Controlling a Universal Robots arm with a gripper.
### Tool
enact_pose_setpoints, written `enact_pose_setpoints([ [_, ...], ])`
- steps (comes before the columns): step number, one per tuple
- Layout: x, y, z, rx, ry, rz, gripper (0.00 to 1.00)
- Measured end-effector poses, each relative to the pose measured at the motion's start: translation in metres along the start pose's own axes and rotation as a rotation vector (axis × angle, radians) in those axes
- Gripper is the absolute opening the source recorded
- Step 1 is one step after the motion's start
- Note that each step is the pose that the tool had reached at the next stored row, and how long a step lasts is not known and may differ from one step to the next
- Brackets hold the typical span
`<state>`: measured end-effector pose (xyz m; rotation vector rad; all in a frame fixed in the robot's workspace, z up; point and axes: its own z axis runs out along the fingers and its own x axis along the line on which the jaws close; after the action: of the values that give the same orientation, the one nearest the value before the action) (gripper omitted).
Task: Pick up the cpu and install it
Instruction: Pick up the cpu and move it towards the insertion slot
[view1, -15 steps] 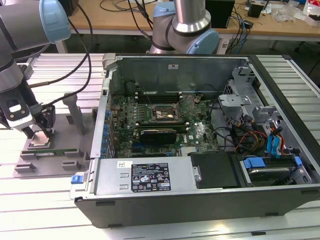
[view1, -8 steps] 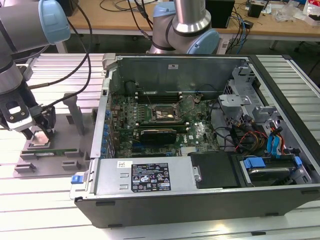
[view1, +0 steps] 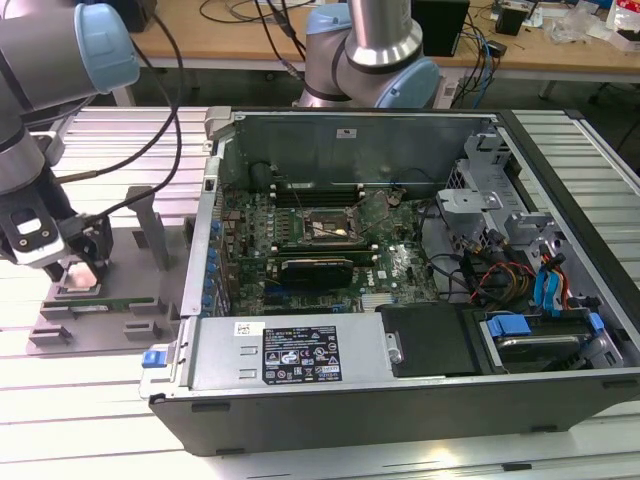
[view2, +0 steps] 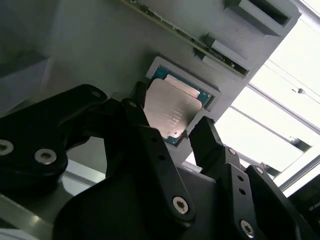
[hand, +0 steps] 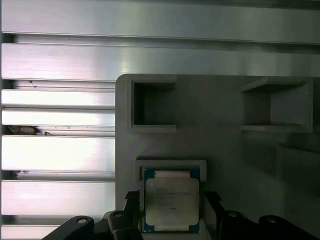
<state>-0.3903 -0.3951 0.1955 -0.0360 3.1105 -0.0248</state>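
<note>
**Cpu** (hand: 171, 202): silvery square chip. It lies flat in the square recess of a grey holder (hand: 220, 125) on the slatted table, at the exterior view's left, outside the open computer case (view1: 400, 330).

**Gripper** (view2: 172, 117): low over the chip. Its fingers (view2: 207, 137) are spread to either side and grip nothing; no contact with the chip's edges is evident.

**Socket** (view1: 330, 228): on the board inside the case, well apart from the chip.

**Handling, by judgement:** the grasp looks best made with the chip centred between the fingers. They should close squarely on opposite edges, level and clear of the recess walls.
</note>
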Motion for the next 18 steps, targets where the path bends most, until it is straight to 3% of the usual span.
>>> enact_pose_setpoints([
  [2, 0.0, -0.0009, 0.0015, -0.0115, -0.0003, -0.001, 0.62],
  [5, 0.0, -0.001, 0.004, -0.0056, -0.0003, -0.016, 0.62],
  [15, -0.0002, -0.0009, 0.0059, -0.0052, -0.0003, -0.023, 0.62],
  [18, -0.0002, -0.0009, 0.0059, -0.0052, -0.0003, -0.023, 0.55],
])
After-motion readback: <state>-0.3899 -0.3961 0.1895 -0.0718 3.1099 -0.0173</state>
